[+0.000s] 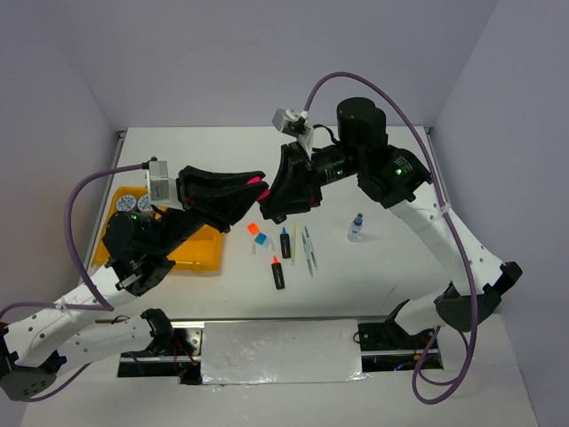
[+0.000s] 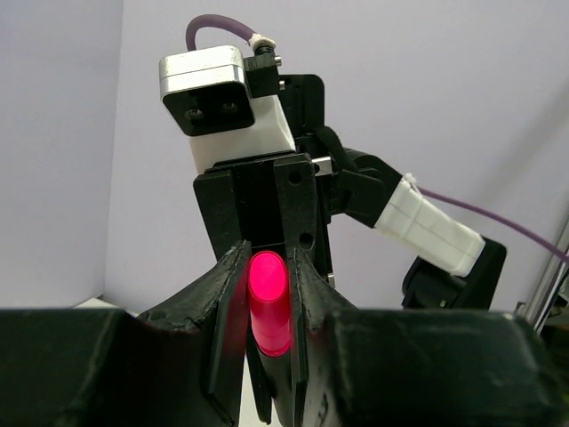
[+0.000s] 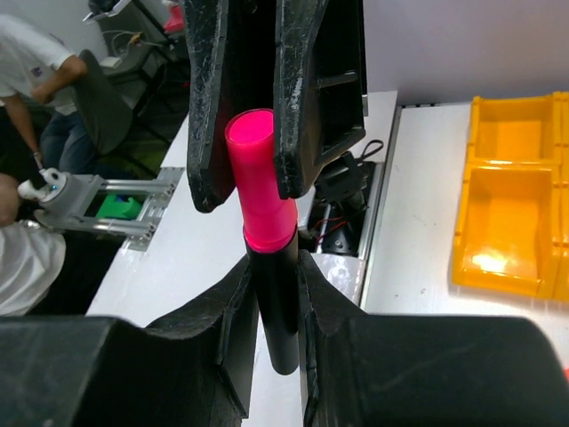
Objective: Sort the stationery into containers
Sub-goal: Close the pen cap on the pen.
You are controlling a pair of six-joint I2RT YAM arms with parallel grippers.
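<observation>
- Left tool (image 1: 256,187) and right tool (image 1: 271,200) meet tip to tip in mid-air, centre of the top view, above the bench (image 1: 391,267).
- One pink-capped marker (image 3: 258,178) held between them, clear of the bench.
- Left tool (image 2: 267,267): clamped on the pink cap, fingers (image 2: 227,311) pressed on both sides.
- Right tool (image 3: 276,267): clamped on the black barrel just below the cap.
- Yellow-orange tray (image 1: 200,253) at left of the top view, partly under the left arm. Two round tins (image 1: 127,203) in its upper-left compartment.
- Loose on the bench, just below the tools: orange square (image 1: 252,228), blue square (image 1: 261,239), blue-capped marker (image 1: 284,242), orange-capped marker (image 1: 277,271), thin pale pens (image 1: 307,247).
- Small blue-capped bottle (image 1: 356,229) upright, right of the pens, apart from them.
- Right wrist view: tray (image 3: 507,222) at right edge, the compartments seen there bare.
</observation>
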